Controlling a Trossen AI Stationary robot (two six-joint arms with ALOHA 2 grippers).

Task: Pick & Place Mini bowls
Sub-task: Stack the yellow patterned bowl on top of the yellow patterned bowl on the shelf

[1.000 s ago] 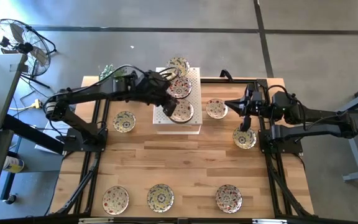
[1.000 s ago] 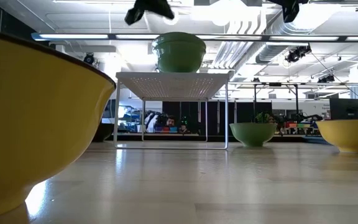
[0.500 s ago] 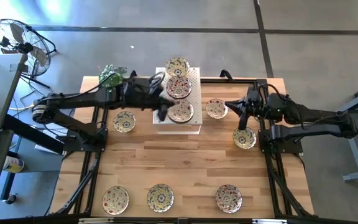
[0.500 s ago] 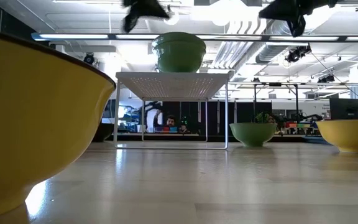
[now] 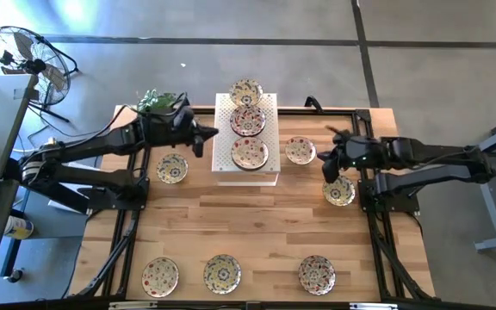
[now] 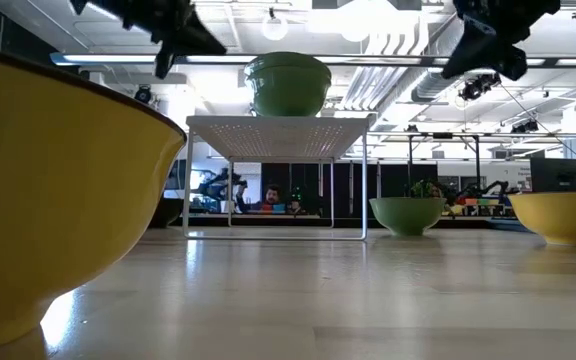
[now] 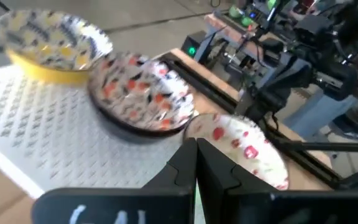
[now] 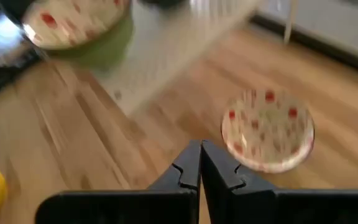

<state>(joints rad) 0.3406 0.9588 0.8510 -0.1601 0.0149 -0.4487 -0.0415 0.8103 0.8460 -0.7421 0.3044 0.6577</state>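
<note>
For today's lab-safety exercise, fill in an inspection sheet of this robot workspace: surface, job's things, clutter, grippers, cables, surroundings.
Surface: wooden table, bare at the centre.
Job's things: four mini bowls on the white perforated stand; others spread on the table, three along the near edge.
Clutter: green leafy item at the far left corner.
Grippers: left gripper shut, empty, beside the stand; right gripper shut, empty, between two bowls.
Cables: some on the floor beside the fan.
Surroundings: grey floor, fan.

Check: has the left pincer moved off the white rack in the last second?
Yes. The left pincer has pulled back leftward, from over the bowls on the white rack to just outside its left edge, shut and empty.
</note>
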